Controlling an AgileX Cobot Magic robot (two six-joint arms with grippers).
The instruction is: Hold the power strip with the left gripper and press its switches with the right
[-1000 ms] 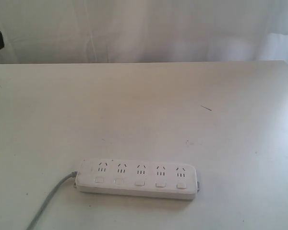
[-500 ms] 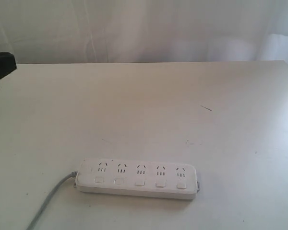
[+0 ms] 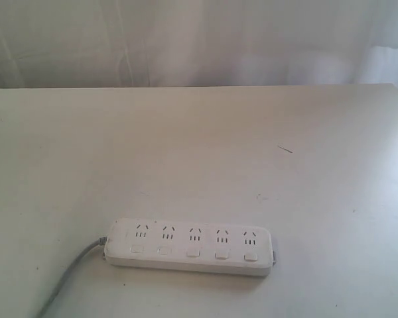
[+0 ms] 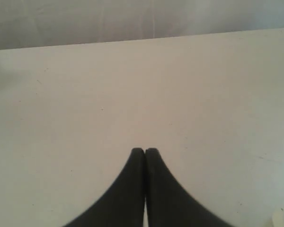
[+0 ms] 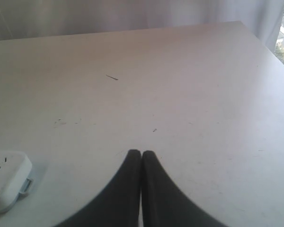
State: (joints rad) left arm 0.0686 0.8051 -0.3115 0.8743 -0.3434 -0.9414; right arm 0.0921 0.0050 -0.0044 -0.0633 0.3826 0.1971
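Observation:
The white power strip [image 3: 191, 246] lies flat near the table's front edge, its grey cord [image 3: 69, 278] trailing off to the front left. Its switches [image 3: 193, 252] form a row of small white buttons under the socket groups. One rounded end of the power strip [image 5: 7, 182] shows in the right wrist view. My left gripper [image 4: 144, 151] is shut over bare table, with nothing between its jaws. My right gripper [image 5: 141, 153] is also shut and empty, a short way off that end of the strip. Neither arm shows in the exterior view.
The white table [image 3: 205, 152] reaches back to a pale curtain [image 3: 199, 40]. A small dark fleck [image 3: 285, 150] lies on it to the right of the middle. The table's right edge [image 5: 270, 49] runs close by in the right wrist view.
A dark arm part at the exterior view's left edge has gone out of frame. The power strip has not moved.

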